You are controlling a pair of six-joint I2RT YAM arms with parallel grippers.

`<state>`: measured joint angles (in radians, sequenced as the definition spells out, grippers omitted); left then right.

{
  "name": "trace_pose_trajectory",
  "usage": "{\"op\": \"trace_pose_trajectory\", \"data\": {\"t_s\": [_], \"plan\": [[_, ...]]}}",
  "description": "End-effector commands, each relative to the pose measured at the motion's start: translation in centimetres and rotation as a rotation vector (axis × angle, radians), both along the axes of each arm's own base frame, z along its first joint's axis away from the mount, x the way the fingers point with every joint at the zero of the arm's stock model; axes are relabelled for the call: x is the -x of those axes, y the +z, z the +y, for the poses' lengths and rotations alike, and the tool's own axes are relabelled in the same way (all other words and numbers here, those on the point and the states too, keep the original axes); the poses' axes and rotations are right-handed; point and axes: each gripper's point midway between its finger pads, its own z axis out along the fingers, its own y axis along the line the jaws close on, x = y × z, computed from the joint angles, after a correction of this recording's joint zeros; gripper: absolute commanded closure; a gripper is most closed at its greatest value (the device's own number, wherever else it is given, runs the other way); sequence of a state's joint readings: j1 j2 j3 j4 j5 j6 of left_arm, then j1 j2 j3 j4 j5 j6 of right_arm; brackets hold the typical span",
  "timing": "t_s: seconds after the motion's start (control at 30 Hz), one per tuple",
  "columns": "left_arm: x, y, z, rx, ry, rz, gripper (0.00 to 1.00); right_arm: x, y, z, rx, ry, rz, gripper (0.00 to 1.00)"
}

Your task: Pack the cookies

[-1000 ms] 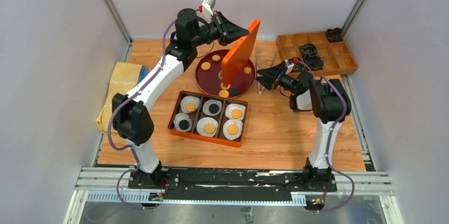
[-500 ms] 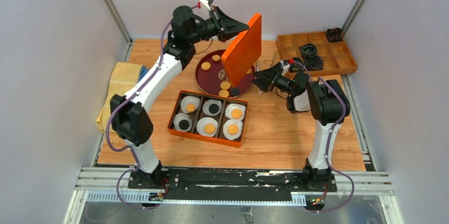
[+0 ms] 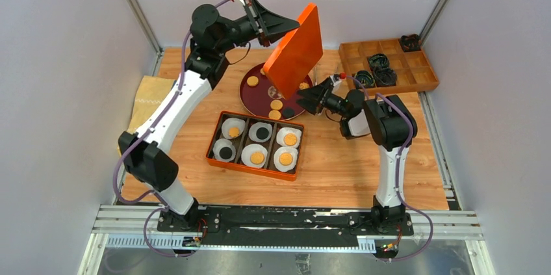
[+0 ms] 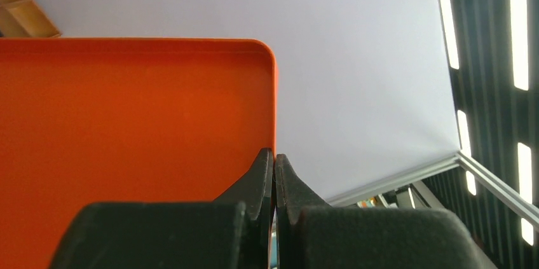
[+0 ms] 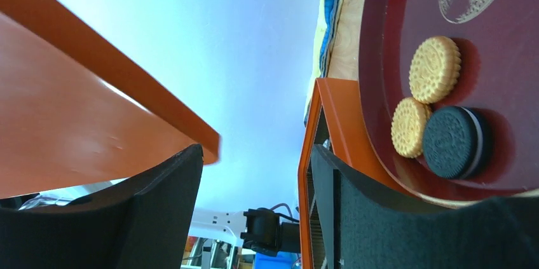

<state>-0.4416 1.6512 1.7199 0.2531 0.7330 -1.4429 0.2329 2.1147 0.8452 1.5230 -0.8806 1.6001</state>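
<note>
My left gripper (image 4: 274, 158), clamped thin on one edge of the orange lid (image 3: 295, 54) tilted high at upper centre, could let it slip onto the cookies (image 3: 277, 104) remaining on the red plate (image 3: 256, 99), where my right gripper (image 3: 310, 98) sits wide open and empty.

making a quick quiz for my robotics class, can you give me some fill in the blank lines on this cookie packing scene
The left gripper is ___ on the flat orange lid.
The orange rectangular box holds ___ white fluted paper cups.
Of the small round cookies in those cups, ___ are black.
The right gripper is ___ beside the dark red round plate.
Missing words: shut; six; two; open.
</note>
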Motion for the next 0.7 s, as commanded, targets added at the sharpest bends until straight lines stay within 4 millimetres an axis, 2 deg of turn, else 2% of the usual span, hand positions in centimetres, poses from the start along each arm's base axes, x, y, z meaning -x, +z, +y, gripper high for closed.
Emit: {"op": "trace_pose_trajectory", "data": {"t_s": [0.0, 0.13, 0.3, 0.4, 0.5, 0.6, 0.67], "plan": [[5.3, 6.8, 2.4, 0.101, -0.013, -0.159, 1.0, -0.3, 1.5, 1.9, -0.008, -0.021, -0.145, 0.32], [7.4, 8.0, 3.5, 0.118, -0.01, -0.187, 1.0, 0.4, 3.5, 3.3, -0.003, -0.022, -0.244, 0.31], [9.2, 9.0, 4.4, 0.134, -0.006, -0.208, 1.0, 1.5, 6.4, 5.4, -0.044, 0.044, -0.301, 0.32], [9.8, 9.5, 4.6, 0.135, -0.019, -0.228, 1.0, 2.9, 7.8, 5.2, -0.048, 0.037, -0.325, 0.34], [9.8, 9.4, 4.5, 0.134, -0.022, -0.225, 1.0, 3.0, 7.6, 4.2, -0.022, -0.002, -0.293, 0.48], [9.7, 9.1, 4.5, 0.131, -0.022, -0.219, 1.0, 3.2, 6.7, 4.2, 0.022, 0.026, -0.274, 0.8], [9.9, 9.2, 4.6, 0.131, -0.019, -0.222, 1.0, 3.3, 6.1, 4.3, 0.03, 0.039, -0.258, 0.86]]}}
